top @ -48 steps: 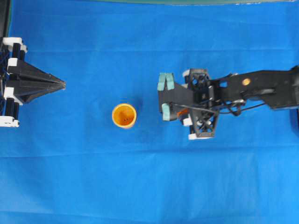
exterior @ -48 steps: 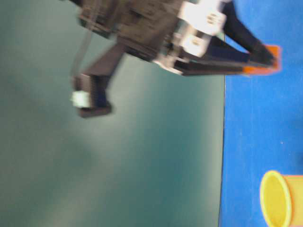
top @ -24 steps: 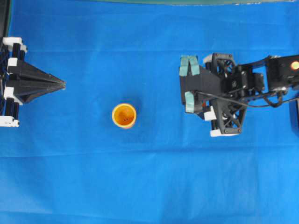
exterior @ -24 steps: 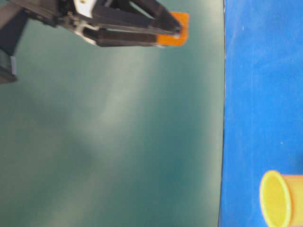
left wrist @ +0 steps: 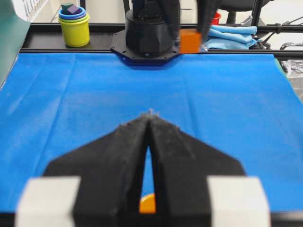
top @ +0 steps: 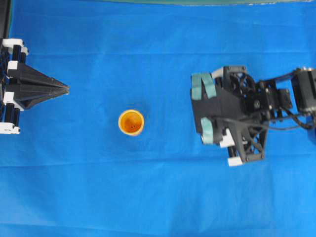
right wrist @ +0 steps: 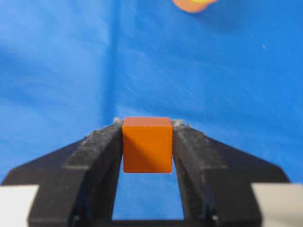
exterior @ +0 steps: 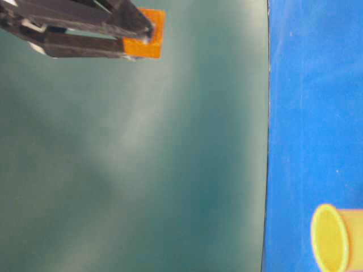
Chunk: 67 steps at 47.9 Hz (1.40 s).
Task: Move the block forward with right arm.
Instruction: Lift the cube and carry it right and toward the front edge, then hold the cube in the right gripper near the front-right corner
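Overhead looks straight down; wrist views close — both share blue cloth (top: 148,187).

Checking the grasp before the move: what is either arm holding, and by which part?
The right gripper holds the block by two opposite side faces, near the fingertips, clear of the cloth. The left gripper is shut on nothing.

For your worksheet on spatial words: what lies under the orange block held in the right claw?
Under the block, clamped in the right claw, only bare blue cloth shows; it hangs clear of it. The block's underside is hidden.
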{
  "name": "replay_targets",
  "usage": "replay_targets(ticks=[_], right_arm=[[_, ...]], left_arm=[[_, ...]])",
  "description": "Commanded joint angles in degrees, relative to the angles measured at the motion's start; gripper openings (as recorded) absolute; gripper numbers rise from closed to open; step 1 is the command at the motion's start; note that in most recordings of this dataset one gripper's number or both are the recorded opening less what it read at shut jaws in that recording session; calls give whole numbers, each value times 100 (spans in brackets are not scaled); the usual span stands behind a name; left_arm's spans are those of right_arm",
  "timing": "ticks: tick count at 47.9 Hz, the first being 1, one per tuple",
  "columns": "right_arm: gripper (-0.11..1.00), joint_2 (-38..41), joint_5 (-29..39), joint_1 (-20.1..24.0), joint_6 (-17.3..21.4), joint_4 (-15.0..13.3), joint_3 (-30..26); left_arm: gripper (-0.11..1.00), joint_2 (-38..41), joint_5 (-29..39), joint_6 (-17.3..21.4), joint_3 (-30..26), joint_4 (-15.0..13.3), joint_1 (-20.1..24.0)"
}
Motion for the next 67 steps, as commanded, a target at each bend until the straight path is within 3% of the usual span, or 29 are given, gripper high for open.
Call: replay_targets(ticks=[1, 23, 43, 67], right_arm=[[41, -132, -18, 149, 79, 9, -185], [41, -114, -70, 923, 800, 0, -308], [41, 88, -396, 1600, 817, 9, -598], [41, 299, -562, 2074, 817, 0, -844]], left_arm=[[1, 26, -35, 9, -202, 9, 0], [1, 62, -26, 70, -193, 9, 0], [1, 79, -26, 44, -193, 9, 0], [1, 70, 79, 18, -193, 18, 0]])
